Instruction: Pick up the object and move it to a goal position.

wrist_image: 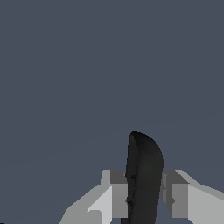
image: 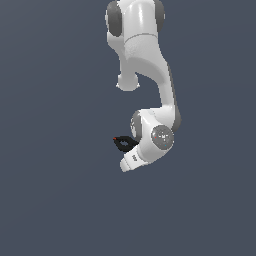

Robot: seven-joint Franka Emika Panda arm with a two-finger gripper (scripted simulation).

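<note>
1. One object, black and thin, stands edge-on in the wrist view as a narrow dark bar with a rounded upper end, set between the two grey fingers. In the exterior view it shows as a small black loop with a tiny red tip, projecting from the arm's end toward the exterior view's left.
2. Gripper: clenched on the object, a finger pressed to each flat side; the pads touch it with no visible gap.
3. Arm: white, reaching down from the top of the exterior view, wrist bent so the hand points sideways.
4. Step in hand, as judged: carrying the held object toward the goal. No goal marker is visible. Keeping the squeeze steady and the motion smooth should prevent so thin a piece from pivoting between the fingers.
5. Writing: a faint dark mark on the hand casing is too small to read; no brand or label is legible.
</note>
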